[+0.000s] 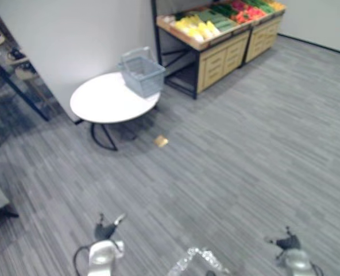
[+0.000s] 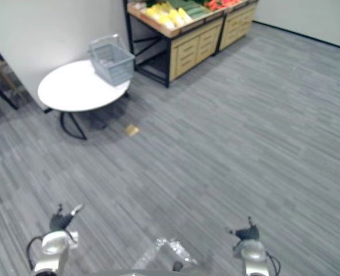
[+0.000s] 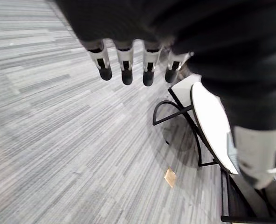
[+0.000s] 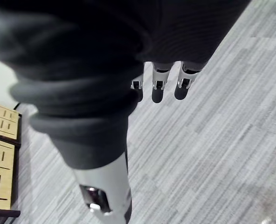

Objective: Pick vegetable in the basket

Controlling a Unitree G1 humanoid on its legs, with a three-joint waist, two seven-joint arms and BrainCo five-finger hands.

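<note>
**Q:** What carries the whole scene?
**A:** A grey plank floor [image 1: 244, 161], which runs from the robot up to a pale wall [image 1: 72, 34] at the far left.

**Q:** Which is the largest piece of furniture?
**A:** A wooden stand [image 1: 221, 54] with drawer fronts, at the far edge of the floor, just beside the end of the wall. Its sloping top bears the vegetables [image 1: 197, 27]: a yellow lot at the left end, green in the middle, red toward the right end.

**Q:** And next in size?
**A:** A round white table [image 1: 101, 100] on dark bent legs, near the stand's left end but apart from it. A grey wire basket [image 1: 142, 75] stands upright on the table's edge nearest the stand, with its handle raised.

**Q:** Where are the hands, and how are they set?
**A:** Both are low over the near floor, well apart from the table, basket and vegetables. The left hand [image 1: 105, 231] is at the lower left and the right hand [image 1: 288, 241] at the lower right. The left hand's fingers [image 3: 126, 70] hang straight in a row and hold nothing. The right hand's fingers [image 4: 157, 88] hang the same way, also empty.

**Q:** What is the smallest item?
**A:** A tan scrap [image 1: 161, 140] lying flat on the floor, near the table's legs on the side toward the robot
</note>
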